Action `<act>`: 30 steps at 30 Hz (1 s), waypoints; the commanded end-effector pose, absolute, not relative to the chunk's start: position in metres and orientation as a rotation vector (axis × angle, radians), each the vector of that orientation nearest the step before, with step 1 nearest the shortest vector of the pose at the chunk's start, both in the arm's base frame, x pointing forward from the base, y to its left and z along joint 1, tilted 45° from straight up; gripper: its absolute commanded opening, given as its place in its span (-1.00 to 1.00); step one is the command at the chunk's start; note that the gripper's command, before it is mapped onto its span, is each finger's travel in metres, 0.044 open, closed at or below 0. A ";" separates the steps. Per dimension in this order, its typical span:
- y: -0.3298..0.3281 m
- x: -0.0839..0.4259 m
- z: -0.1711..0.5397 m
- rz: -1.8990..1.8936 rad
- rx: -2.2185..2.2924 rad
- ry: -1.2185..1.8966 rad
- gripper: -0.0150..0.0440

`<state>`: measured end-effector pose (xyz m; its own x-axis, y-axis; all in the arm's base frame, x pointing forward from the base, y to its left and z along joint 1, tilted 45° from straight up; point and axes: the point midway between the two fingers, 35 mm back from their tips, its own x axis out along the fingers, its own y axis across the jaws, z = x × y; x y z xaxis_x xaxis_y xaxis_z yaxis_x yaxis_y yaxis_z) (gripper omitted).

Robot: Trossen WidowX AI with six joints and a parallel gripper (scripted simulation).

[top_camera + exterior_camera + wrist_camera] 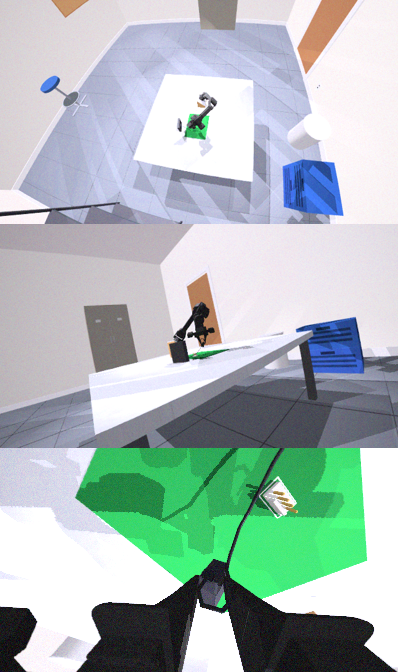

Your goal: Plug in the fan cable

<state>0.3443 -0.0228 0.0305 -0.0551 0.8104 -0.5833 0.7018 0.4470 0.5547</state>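
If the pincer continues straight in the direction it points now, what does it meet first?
The pincer, shut on the plug, points down at the green board. Probably bare board near its edge comes first; the four-pin header lies farther ahead.

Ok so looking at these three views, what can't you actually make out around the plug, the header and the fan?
- Plug, wrist view: the closed fingers cover its sides; its socket end is hidden.
- Four-pin header, top and exterior views: too small to find on the green board.
- Fan, exterior view: only a dark block; blades unreadable.
- Cable, wrist view: cut off by the top edge, so its fan end is unseen.
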 end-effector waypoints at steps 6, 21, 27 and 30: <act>-0.045 0.339 0.054 0.153 1.288 1.793 -0.49; -0.042 0.331 0.063 0.047 1.264 1.660 -0.49; -0.039 0.326 0.066 -0.001 1.259 1.582 -0.49; -0.039 0.326 0.066 -0.001 1.259 1.582 -0.49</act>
